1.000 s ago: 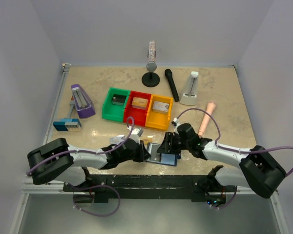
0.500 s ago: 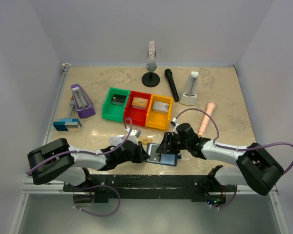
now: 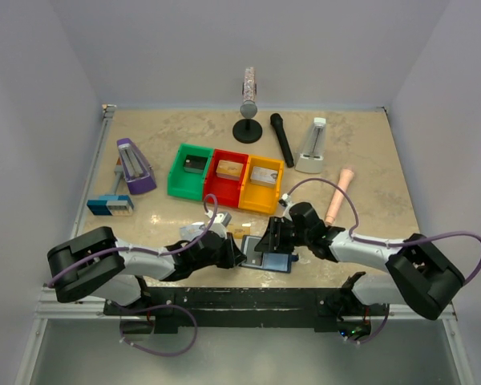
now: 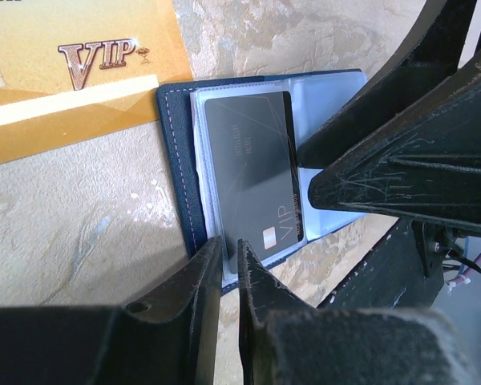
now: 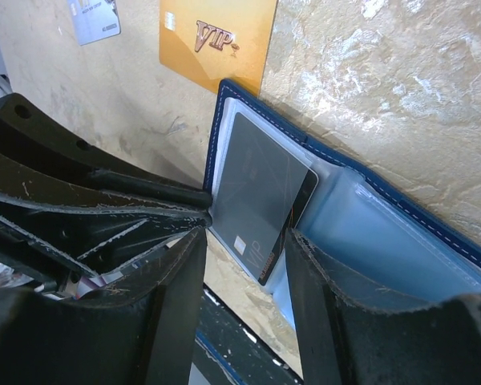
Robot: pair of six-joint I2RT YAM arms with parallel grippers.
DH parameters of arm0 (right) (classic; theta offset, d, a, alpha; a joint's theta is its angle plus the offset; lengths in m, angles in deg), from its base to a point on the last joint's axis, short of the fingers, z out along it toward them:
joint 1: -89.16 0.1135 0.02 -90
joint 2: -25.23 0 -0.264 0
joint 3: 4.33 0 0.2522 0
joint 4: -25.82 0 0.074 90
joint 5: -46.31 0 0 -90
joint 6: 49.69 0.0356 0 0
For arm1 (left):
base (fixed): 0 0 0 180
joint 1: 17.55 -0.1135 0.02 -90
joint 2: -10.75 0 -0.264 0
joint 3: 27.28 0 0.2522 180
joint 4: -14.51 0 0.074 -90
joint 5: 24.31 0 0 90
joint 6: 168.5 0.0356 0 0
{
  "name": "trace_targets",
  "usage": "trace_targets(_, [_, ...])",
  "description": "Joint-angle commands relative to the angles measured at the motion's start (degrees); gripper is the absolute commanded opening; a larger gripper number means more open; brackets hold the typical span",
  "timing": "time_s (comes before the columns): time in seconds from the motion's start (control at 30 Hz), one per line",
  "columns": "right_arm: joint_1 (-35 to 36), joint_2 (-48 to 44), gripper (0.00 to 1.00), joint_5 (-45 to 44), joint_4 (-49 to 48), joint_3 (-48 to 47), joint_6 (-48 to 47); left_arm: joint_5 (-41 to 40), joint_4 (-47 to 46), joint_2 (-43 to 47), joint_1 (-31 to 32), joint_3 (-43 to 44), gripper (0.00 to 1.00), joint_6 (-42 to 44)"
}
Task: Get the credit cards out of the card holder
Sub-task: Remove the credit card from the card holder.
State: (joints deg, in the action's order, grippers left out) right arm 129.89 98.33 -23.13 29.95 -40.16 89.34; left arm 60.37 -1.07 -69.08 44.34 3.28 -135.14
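The navy card holder [image 4: 175, 160] [image 3: 279, 262] lies open near the table's front edge, and a black credit card [image 4: 248, 160] [image 5: 260, 192] sits in its clear sleeve. My left gripper [image 4: 228, 250] [image 3: 240, 255] is shut on the holder's near edge. My right gripper [image 5: 244, 237] [image 3: 271, 243] is open over the holder; its jaws straddle the black card's free corner, one finger over the pale blue lining [image 5: 385, 233]. A gold credit card [image 4: 64, 80] [image 5: 216, 40] and a silvery one [image 5: 94, 20] lie flat on the table just beyond the holder.
Green [image 3: 190, 170], red [image 3: 228, 175] and yellow [image 3: 263, 180] bins with small boxes stand mid-table. Behind them are a microphone stand [image 3: 248, 104], a black microphone [image 3: 282, 138] and a white metronome [image 3: 313, 146]. A purple metronome [image 3: 134, 166] and a blue-white gadget [image 3: 110, 204] sit left.
My right gripper's jaws have narrowed a little around the black card's corner, and the right arm has edged slightly left. The left gripper keeps its hold.
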Motion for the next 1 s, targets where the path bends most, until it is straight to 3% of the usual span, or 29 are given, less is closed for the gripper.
trace_targets(0.0, [-0.3,0.9,0.48,1.33,-2.5,0.27,0.54,-0.13,-0.89,-0.68,-0.19,-1.15,0.19,-0.49])
trace_targets(0.4, [-0.21,1.78,0.49,-0.08,-1.8,1.5,0.45,-1.62,1.92,3.1,-0.19,-2.29,0.22,0.04])
trace_targets(0.97, [-0.3,3.36,0.49,0.98,-5.31,2.29,1.32,-0.83,0.95,0.73,-0.19,-2.65,0.22,-0.4])
